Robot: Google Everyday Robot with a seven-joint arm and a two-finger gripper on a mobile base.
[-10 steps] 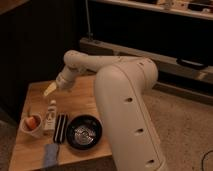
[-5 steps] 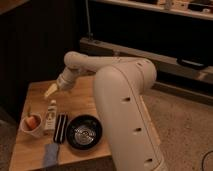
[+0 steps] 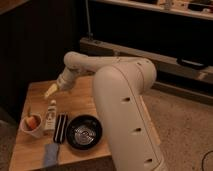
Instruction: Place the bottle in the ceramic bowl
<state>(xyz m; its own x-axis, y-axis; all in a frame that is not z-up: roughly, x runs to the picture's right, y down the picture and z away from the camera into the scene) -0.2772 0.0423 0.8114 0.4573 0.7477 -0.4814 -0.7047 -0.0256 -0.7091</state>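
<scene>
The small white bottle (image 3: 50,116) with a tan label lies on the wooden table (image 3: 80,100), between the white cup and the black ridged object. The round black ceramic bowl (image 3: 84,132) with a silvery centre sits to the right of it, near the table's front edge. My gripper (image 3: 50,91) hangs over the table's left part, above and behind the bottle's cap end, apart from it. It holds nothing that I can see.
A small white cup (image 3: 33,125) with orange contents stands at the left edge. A black ridged rectangular object (image 3: 61,128) lies between bottle and bowl. A blue cloth (image 3: 50,154) lies at the front edge. My white arm (image 3: 125,100) covers the table's right side.
My gripper has hardly moved. The bottle, bowl and cup have not moved.
</scene>
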